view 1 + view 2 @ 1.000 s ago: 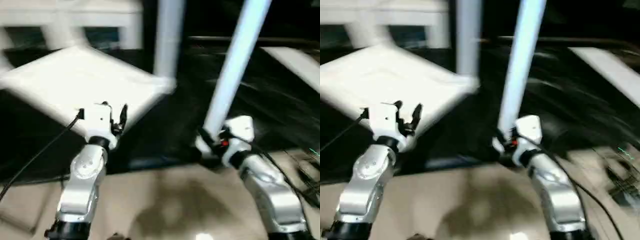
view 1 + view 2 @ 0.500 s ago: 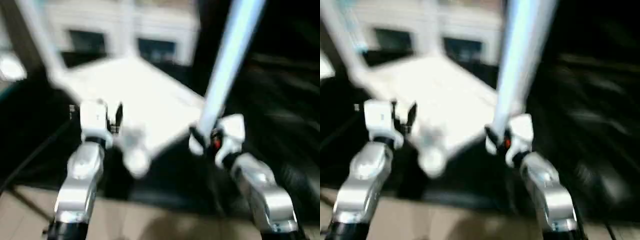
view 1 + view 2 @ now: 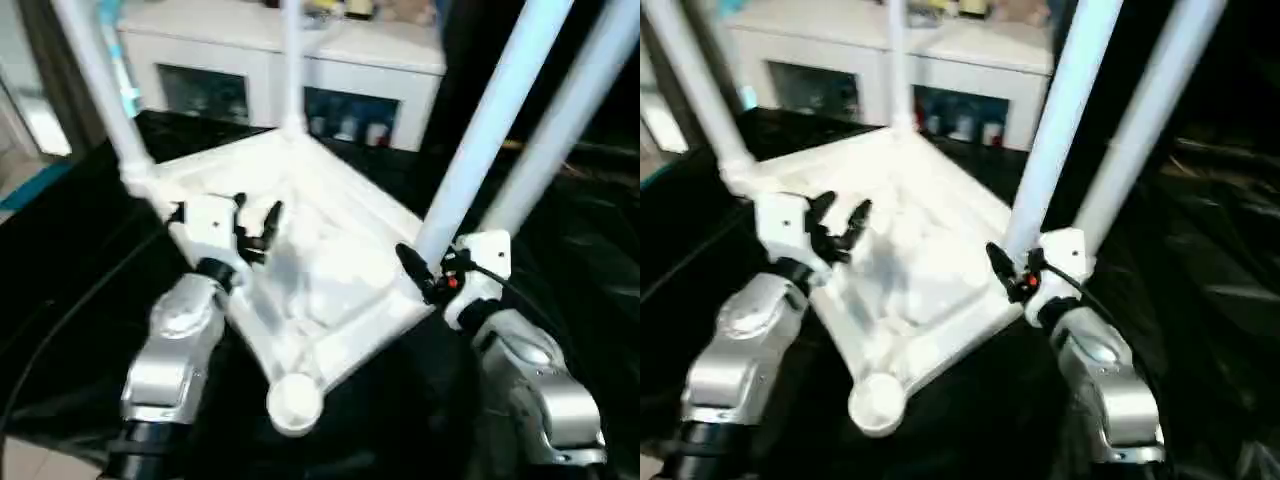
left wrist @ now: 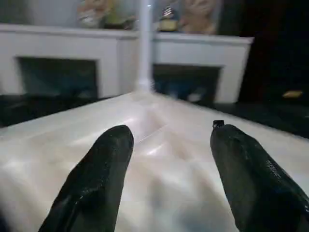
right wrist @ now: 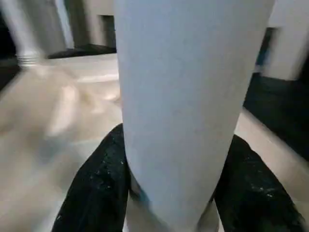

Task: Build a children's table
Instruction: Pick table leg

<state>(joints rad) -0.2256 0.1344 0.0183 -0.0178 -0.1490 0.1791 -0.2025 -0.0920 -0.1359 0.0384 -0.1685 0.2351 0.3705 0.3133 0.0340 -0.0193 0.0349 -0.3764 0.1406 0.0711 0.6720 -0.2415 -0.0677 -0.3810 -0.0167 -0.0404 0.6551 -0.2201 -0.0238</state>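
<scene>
One empty corner socket (image 3: 294, 401) sits nearest the camera, on the near corner of the white table top (image 3: 330, 270), which lies underside up on a black surface (image 3: 70, 300) with its ribs showing. Just beyond the socket, the left gripper (image 3: 256, 222) hovers over the top's left portion, its two black fingers (image 4: 101, 169) spread apart with nothing between them. At the top's right corner, the right gripper (image 3: 425, 275) is clamped about the lower end of a white table leg (image 3: 490, 120); the wrist view shows the leg (image 5: 188, 96) filling the gap between both fingers. A second leg (image 3: 565, 110) rises just beside and behind it. Further off, legs stand upright at the left corner (image 3: 100, 90) and at the far corner (image 3: 291, 65). Beyond the table stands a white cabinet (image 3: 280, 60).
</scene>
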